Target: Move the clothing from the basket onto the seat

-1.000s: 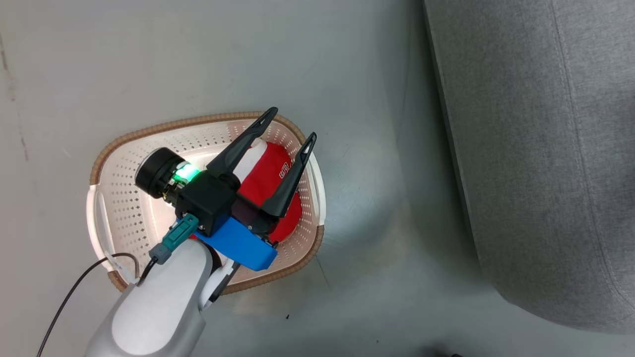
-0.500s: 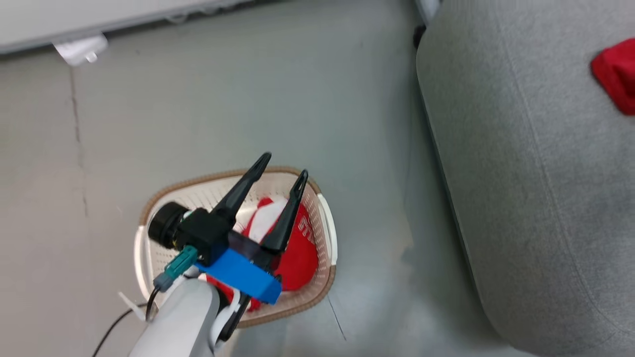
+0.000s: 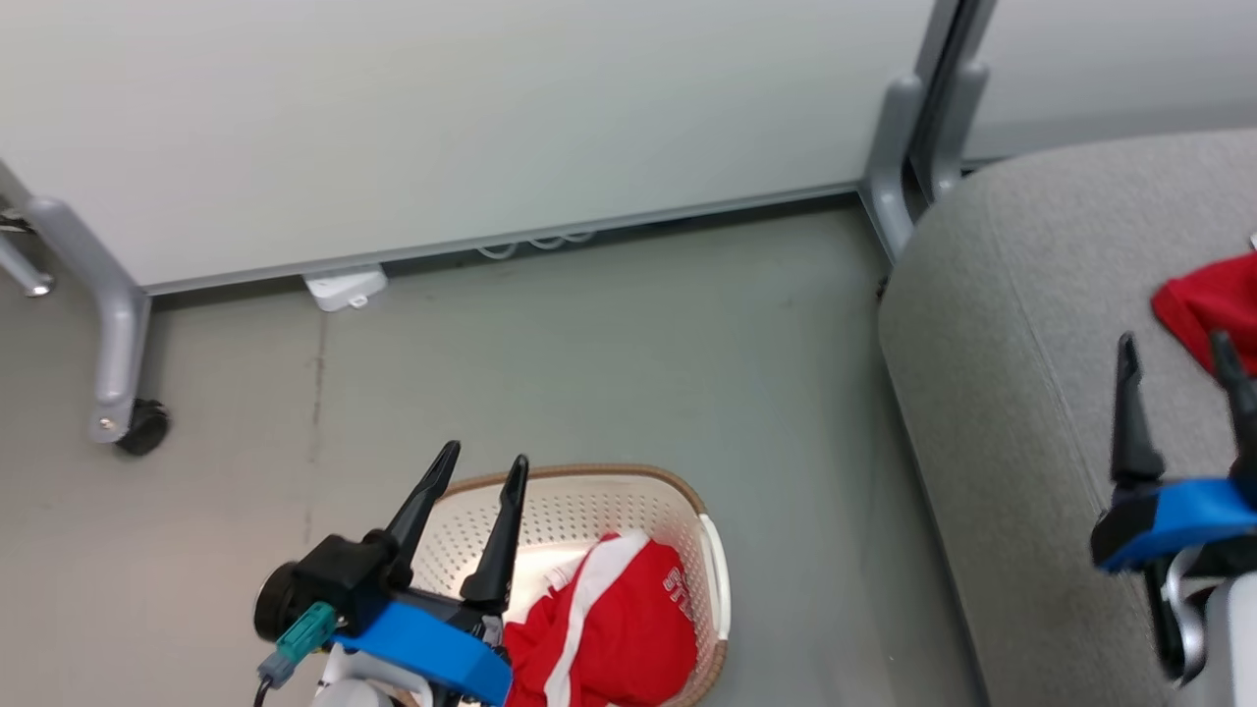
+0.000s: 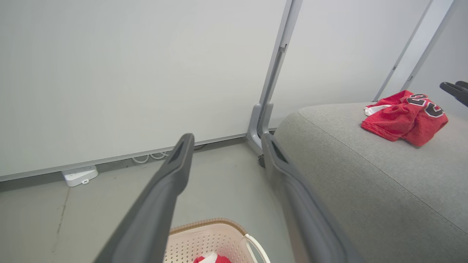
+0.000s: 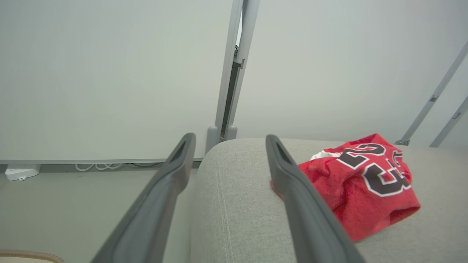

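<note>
Clothing (image 5: 362, 182) lies in two places

On the right side of the head view is a large grey fabric-upholstered seat (image 3: 1002, 412) with rounded edges. A white partition panel on grey wheeled legs (image 3: 442, 118) runs across the top, with the pale grey floor (image 3: 589, 344) below it. A cream-white perforated plastic laundry basket (image 3: 599, 509) with a brown woven-look rim stands on the floor at bottom centre, apart from the seat. Against its right wall lies a crumpled red garment with a broad white stripe and small white lettering (image 3: 609, 628). A crumpled red jersey with a black, white-edged "23" (image 3: 1203, 304) lies on top of the seat at the right edge of the frame. The left tool (image 3: 486, 454) hangs over the basket's left part at lower left, its two long dark fingers spread wide with nothing between them. The right tool (image 3: 1174, 341), at lower right, is over the seat just short of the jersey, also wide apart and empty. A small white power strip (image 3: 344, 287) sits at the panel's foot.
</note>
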Available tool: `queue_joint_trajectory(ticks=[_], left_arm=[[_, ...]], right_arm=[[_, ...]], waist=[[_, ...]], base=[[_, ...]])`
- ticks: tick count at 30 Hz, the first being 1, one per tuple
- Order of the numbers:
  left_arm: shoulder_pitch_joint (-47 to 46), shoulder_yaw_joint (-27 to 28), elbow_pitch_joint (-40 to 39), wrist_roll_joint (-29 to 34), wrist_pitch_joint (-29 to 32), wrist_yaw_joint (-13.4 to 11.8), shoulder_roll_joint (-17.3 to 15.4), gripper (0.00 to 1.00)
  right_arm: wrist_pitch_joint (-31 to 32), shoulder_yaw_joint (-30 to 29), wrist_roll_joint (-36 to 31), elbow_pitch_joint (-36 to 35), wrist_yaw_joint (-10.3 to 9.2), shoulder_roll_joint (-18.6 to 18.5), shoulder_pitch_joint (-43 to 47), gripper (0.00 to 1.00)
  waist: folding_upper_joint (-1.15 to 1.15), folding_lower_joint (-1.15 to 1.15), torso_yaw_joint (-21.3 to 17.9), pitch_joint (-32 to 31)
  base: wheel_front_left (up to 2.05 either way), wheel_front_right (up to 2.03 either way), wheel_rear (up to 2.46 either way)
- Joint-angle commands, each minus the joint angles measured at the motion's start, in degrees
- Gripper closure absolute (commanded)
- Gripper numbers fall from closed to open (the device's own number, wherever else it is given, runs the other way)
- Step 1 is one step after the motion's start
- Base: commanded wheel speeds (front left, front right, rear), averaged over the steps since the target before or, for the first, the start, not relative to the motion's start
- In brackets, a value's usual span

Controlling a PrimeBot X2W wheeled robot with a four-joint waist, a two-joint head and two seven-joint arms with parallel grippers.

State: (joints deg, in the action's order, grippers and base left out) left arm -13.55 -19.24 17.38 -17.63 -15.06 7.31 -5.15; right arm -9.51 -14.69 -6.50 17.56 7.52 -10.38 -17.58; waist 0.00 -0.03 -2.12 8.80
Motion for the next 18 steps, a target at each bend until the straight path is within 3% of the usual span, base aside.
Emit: queue_joint_trajectory(ticks=[1,10,18], left_arm=[[1.6,1.3,0.2,0.2,-0.2,0.2,0.0,0.00],[5.9,7.5,0.6,1.4,-0.2,0.2,0.4,0.00],[8.0,12.0,0.5,2.3,-0.2,0.2,0.3,0.00]], right_arm=[[0.5,1.2,0.6,-2.7,-0.06,1.3,3.6,0.00],[0.8,5.1,2.9,-11.3,-0.06,5.8,15.4,0.00],[0.5,7.4,4.0,-13.4,-0.06,7.4,19.9,0.00]], waist=[[0.00,0.03,3.4,-3.3],[0.00,0.03,7.5,-6.5],[0.00,0.03,8.6,-7.7]], base=[[0.00,0.00,0.00],[0.00,0.00,0.00],[0.00,0.00,0.00]])
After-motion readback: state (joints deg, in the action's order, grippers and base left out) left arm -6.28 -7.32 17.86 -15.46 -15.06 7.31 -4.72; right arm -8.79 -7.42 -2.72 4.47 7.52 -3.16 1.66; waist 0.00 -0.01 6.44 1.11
